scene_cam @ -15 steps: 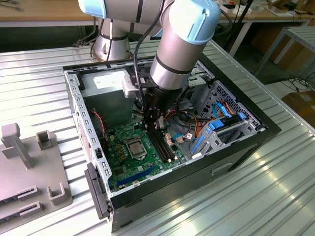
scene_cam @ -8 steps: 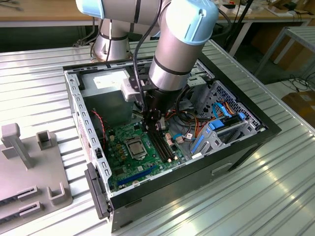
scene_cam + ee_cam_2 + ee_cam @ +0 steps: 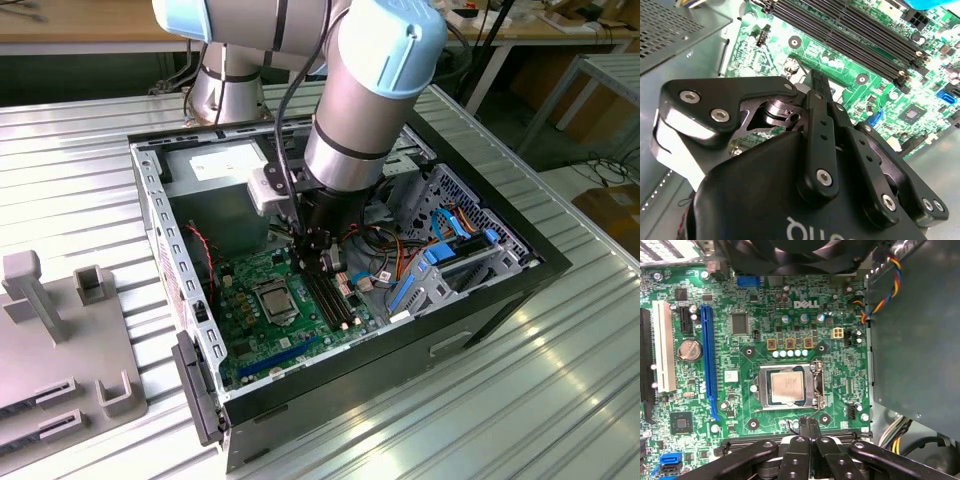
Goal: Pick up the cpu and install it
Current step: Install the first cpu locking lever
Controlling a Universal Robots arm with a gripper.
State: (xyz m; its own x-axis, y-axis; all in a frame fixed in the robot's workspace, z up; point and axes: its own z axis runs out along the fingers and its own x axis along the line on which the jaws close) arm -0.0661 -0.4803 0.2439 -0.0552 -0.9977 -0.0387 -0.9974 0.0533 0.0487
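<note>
The cpu is a small silvery square plate lying flat inside the metal-framed socket of the green board. In the exterior view the cpu sits near the board's middle. My gripper hangs just beside the socket, over the black memory slots. Its two black fingers are pressed together with nothing between them, so it is shut and empty. In the exterior view the gripper stands to the right of the cpu, low inside the case.
The open computer case lies on a ribbed metal table. A grey power-supply box fills its far corner. Cables and a blue-tabbed drive cage crowd the exterior view's right. A grey fixture block stands outside the case.
</note>
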